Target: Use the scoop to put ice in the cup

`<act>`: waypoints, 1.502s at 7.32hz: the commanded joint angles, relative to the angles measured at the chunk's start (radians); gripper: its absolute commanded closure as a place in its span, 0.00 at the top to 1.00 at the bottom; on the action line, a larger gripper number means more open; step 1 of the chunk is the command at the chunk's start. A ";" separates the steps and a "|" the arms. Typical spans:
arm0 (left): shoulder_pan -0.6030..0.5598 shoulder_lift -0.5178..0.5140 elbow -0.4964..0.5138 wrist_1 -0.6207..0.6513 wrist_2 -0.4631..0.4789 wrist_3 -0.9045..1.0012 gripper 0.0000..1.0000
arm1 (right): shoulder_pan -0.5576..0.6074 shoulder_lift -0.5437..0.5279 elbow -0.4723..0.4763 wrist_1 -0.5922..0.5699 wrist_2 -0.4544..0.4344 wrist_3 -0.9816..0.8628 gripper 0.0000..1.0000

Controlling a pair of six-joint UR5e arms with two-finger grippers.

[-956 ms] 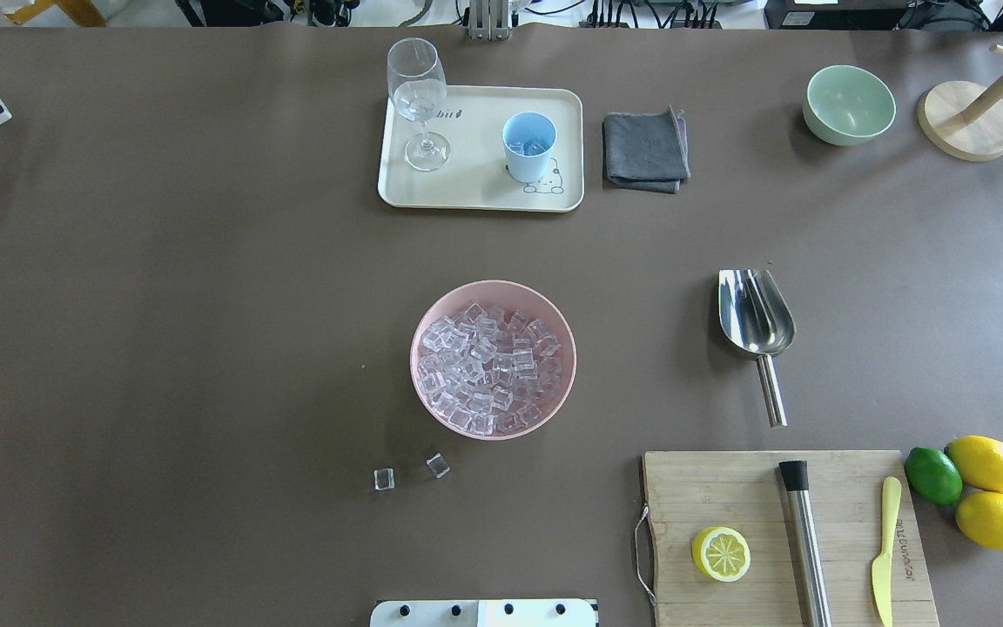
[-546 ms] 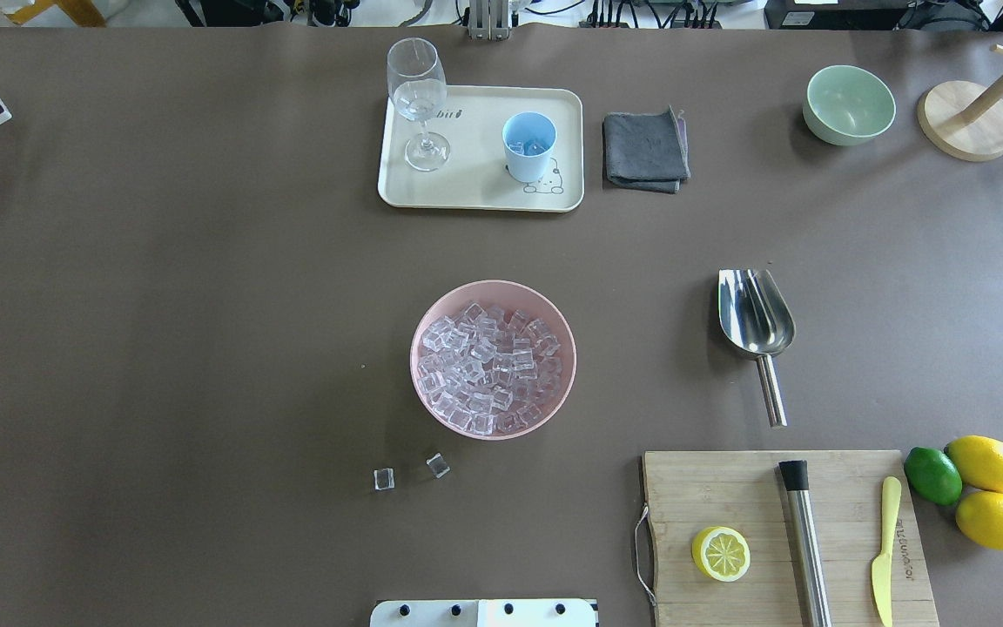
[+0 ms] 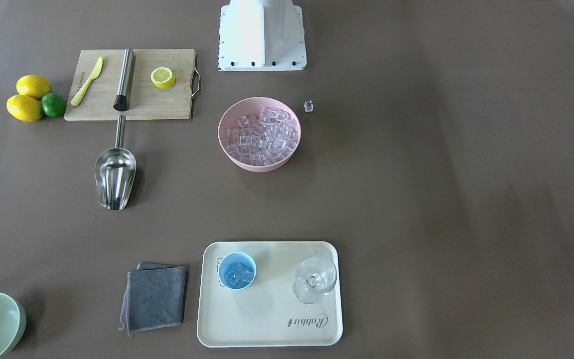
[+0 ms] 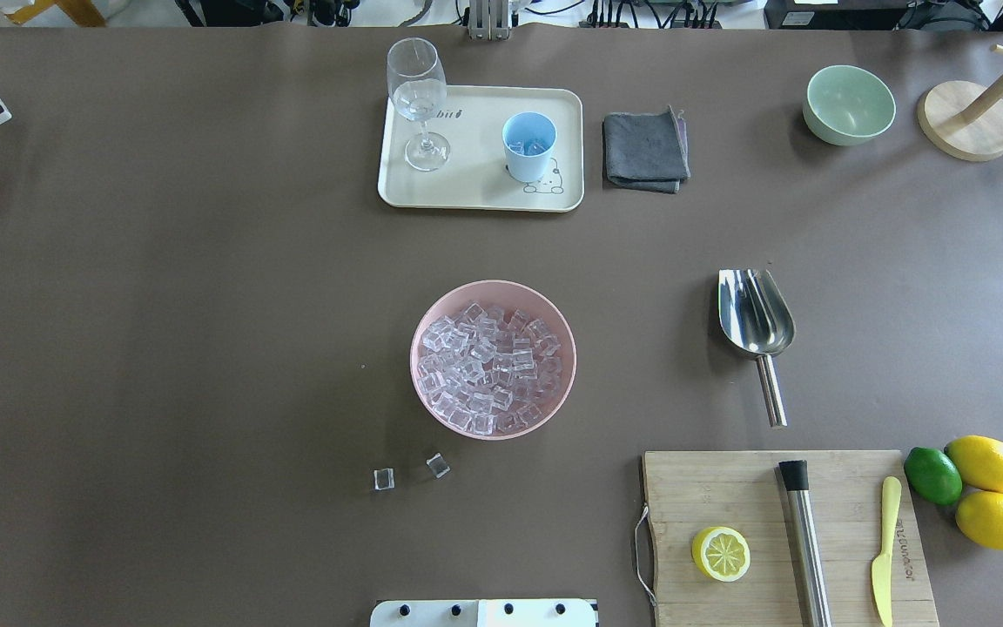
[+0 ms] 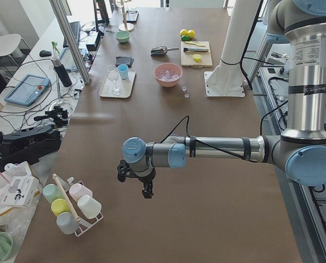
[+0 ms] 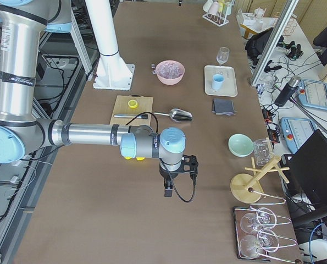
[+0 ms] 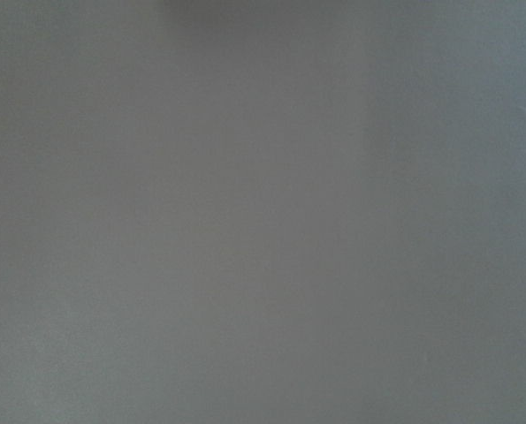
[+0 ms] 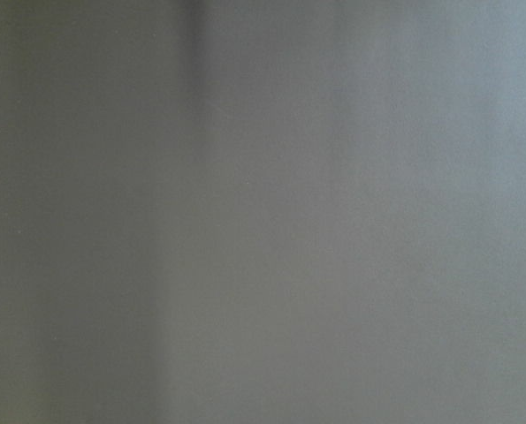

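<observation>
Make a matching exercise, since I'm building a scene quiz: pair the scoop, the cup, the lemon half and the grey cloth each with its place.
Things: 1 scoop; 2 cup; 3 lemon half; 4 grey cloth.
Places: A on the tray; B on the cutting board; C lying empty, handle toward that board; D folded beside the tray.
Pairs: 1-C; 2-A; 3-B; 4-D.

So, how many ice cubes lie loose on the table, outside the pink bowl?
2. Both lie on the brown table, outside the round pink bowl on the robot's side: one small clear ice cube near its rim, the other slightly further left. The front-facing view shows only one.
</observation>
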 commanded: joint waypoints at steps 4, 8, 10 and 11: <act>-0.010 0.011 -0.023 -0.012 -0.002 0.006 0.98 | -0.002 0.001 -0.023 -0.002 0.052 0.004 1.00; 0.031 0.012 -0.064 -0.015 -0.004 0.006 0.98 | -0.003 0.032 -0.066 0.003 0.052 -0.007 1.00; 0.048 0.012 -0.074 -0.014 -0.067 0.003 0.98 | -0.003 0.033 -0.073 0.004 0.049 -0.008 1.00; 0.048 0.009 -0.072 -0.014 -0.098 0.001 0.98 | -0.005 0.033 -0.076 0.004 0.047 -0.008 1.00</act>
